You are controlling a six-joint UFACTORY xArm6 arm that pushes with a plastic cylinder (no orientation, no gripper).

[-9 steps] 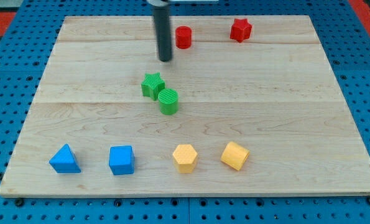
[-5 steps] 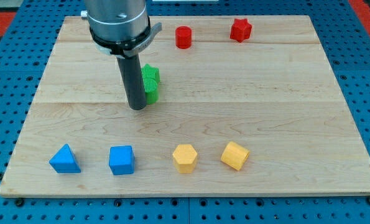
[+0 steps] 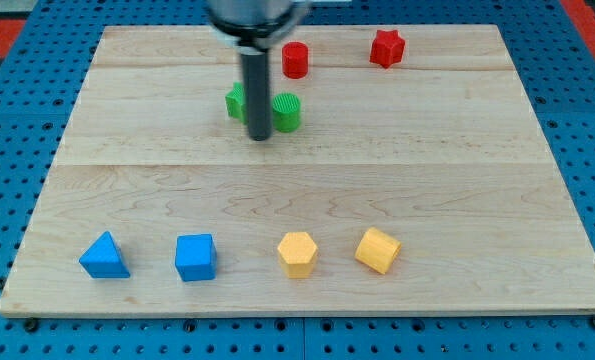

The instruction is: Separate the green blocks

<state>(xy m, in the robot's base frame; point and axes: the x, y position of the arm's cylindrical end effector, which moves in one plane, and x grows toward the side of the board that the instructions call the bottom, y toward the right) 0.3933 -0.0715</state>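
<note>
My tip [image 3: 260, 136] stands between the two green blocks in the upper middle of the wooden board [image 3: 457, 170]. The green star [image 3: 236, 102] shows at the rod's left, partly hidden by it. The green cylinder [image 3: 287, 111] shows at the rod's right, touching or nearly touching it. The rod covers the gap between them, so I cannot tell whether they touch each other.
A red cylinder [image 3: 295, 59] and a red star [image 3: 387, 47] sit near the view's top. Along the bottom are a blue triangular block [image 3: 104, 256], a blue cube [image 3: 195, 257], a yellow hexagonal block [image 3: 298, 253] and a yellow cube [image 3: 378, 250].
The rod swung down to the left of the green blocks, then moved right and up to stand between them. Both green blocks shifted toward the view's top; the cylinder went to the right.
</note>
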